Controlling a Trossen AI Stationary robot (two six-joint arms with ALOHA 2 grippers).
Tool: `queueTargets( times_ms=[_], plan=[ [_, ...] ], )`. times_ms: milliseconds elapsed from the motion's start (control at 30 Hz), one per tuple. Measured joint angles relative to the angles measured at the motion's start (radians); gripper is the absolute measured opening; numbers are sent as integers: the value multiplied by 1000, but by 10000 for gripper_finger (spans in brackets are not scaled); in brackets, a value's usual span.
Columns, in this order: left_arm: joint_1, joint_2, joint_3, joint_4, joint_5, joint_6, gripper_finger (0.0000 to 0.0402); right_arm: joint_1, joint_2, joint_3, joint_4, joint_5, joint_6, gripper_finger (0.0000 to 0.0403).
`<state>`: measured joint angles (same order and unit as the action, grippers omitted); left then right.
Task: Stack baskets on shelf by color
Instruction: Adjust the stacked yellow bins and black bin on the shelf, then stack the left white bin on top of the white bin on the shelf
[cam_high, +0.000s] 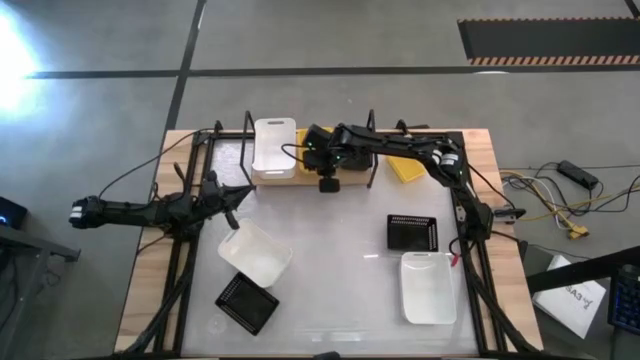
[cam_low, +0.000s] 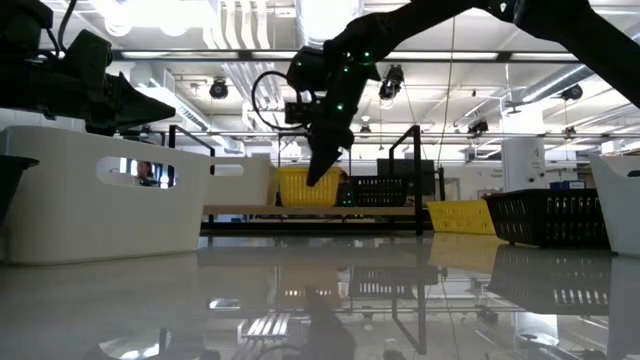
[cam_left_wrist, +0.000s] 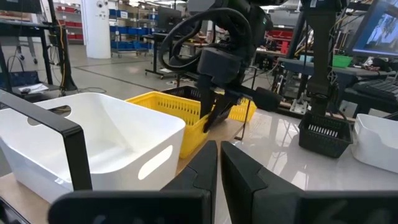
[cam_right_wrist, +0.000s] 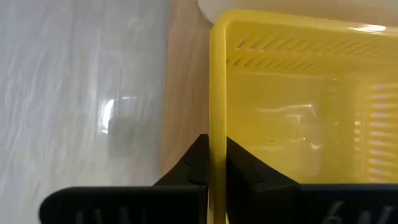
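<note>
So the yellow basket (cam_right_wrist: 292, 112) was sitting on the shelf (cam_high: 262, 182), just beside the white basket (cam_high: 273, 147) that took the shelf's left end. In the overhead view it was mostly hidden under the right arm, at roughly 12 o'clock from the middle of the table (cam_high: 340, 270). The right claw (cam_high: 327, 180) was pinched tight on that basket's front rim, one finger inside the wall and one outside, coming down on it from above. I couldn't tell which way the basket's long axis ran. The gripped wall itself ran straight away from the wrist camera, with bare shelf wood on its outer side.

The right arm was obviously the one on it. The left claw (cam_left_wrist: 219, 163) was closed on nothing, parked around 9 o'clock over the table's left edge, pointing toward the shelf. My guess is whatever comes next hinges on that rim grip not twisting.
</note>
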<state>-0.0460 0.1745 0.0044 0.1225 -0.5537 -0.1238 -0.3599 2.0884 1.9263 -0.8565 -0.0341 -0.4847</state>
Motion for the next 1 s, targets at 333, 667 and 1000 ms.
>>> queueTargets(
  times_ms=[333, 667, 1000],
  plan=[
    [0, 0, 0, 0, 0, 0, 4, 0, -1, 0, 5, 8, 77, 58],
    [0, 0, 0, 0, 0, 0, 4, -2, -4, 0, 1, 8, 134, 128],
    [0, 0, 0, 0, 0, 0, 4, 36, -132, 0, -28, 11, 162, 132]
  ],
)
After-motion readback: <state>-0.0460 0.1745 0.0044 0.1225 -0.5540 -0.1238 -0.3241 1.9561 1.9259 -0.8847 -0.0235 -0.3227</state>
